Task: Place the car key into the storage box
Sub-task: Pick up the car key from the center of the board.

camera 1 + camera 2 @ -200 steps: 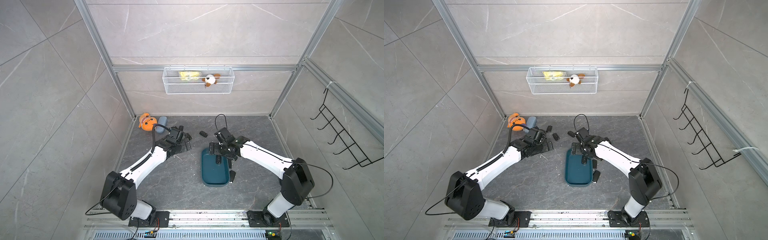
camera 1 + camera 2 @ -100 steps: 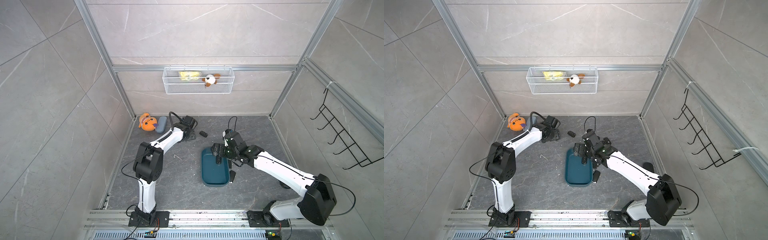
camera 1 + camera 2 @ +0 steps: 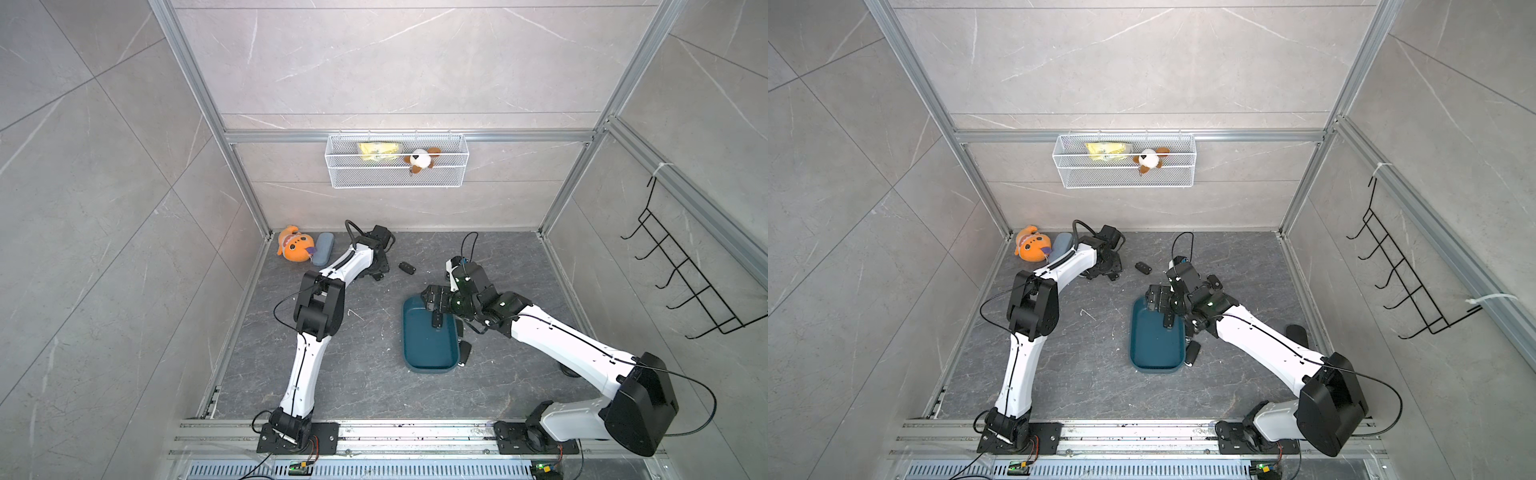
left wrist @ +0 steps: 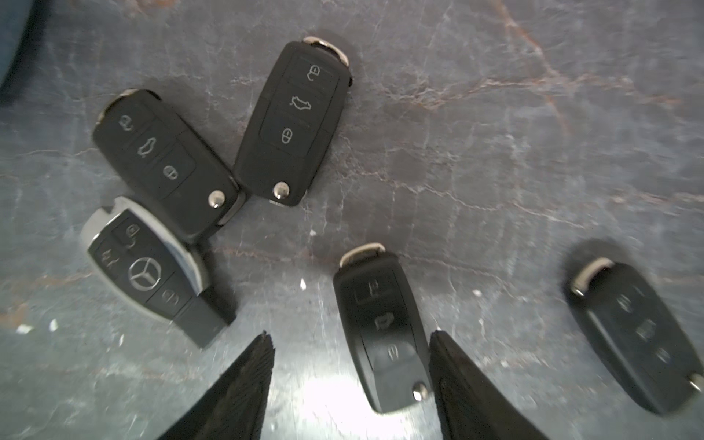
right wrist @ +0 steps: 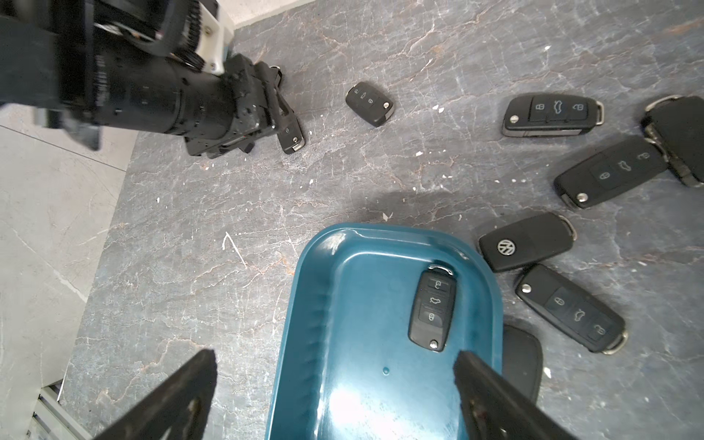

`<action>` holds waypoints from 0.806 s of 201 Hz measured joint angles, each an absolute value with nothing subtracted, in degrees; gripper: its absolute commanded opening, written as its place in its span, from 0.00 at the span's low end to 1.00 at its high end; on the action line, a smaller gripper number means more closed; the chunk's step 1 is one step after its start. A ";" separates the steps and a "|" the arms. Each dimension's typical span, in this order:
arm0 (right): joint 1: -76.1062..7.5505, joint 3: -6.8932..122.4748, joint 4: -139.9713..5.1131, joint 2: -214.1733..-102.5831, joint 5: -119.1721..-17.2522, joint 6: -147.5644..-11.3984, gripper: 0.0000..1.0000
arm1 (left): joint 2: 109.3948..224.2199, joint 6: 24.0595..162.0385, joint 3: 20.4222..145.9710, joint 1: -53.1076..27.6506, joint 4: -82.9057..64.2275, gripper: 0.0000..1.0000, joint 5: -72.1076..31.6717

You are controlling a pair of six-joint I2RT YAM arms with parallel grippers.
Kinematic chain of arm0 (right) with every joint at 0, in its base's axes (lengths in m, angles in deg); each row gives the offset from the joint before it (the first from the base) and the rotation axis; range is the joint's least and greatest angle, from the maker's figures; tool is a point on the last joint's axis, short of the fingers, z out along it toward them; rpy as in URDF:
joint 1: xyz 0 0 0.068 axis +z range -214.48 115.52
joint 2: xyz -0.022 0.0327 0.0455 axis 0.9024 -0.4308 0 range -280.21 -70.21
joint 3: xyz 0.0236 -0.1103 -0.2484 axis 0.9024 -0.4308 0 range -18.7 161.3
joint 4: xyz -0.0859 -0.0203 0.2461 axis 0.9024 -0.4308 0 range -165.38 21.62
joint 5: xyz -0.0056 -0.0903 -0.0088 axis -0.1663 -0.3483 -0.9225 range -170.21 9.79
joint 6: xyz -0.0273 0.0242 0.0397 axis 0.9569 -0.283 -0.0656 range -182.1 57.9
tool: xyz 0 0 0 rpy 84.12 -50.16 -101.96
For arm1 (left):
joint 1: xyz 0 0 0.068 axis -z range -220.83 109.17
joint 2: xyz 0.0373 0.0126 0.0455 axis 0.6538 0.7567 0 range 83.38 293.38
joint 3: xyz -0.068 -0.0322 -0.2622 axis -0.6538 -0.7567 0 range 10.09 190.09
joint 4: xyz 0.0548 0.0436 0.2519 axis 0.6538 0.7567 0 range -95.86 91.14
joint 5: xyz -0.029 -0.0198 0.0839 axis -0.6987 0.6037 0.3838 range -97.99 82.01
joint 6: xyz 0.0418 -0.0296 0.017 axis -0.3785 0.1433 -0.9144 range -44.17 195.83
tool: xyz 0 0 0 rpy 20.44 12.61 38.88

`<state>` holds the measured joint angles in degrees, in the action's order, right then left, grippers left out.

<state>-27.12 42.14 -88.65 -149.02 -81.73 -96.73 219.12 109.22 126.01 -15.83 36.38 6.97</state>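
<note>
Now the left gripper [image 4: 350,339] straddles a car key [image 4: 384,335], jaws apart; next, squeeze, lift, carry right to the storage box [image 3: 428,353]; the right gripper [image 5: 334,356] gapes empty.

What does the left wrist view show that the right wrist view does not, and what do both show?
Only the left wrist view: the silver-edged Mercedes key and a black flip key beside it, with the fingers of the left gripper open around another car key. Only the right wrist view: the storage box holding a three-button key, the open right gripper, and a key with a VW badge beside the box. Both: the dark stone floor, black keys scattered on it, and the left gripper.
</note>
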 measured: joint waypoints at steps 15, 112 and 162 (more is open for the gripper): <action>-27.12 42.14 -88.65 -148.87 -81.73 -96.73 0.99 | 221.66 108.80 128.50 -15.97 37.36 0.65 6.93; -27.12 42.14 -90.64 -148.84 -82.12 -96.27 0.99 | 224.41 108.32 131.47 -15.97 39.31 0.48 6.60; -27.12 41.94 -90.66 -148.84 -82.04 -96.31 0.99 | 222.68 108.54 128.06 -15.94 36.47 0.33 6.43</action>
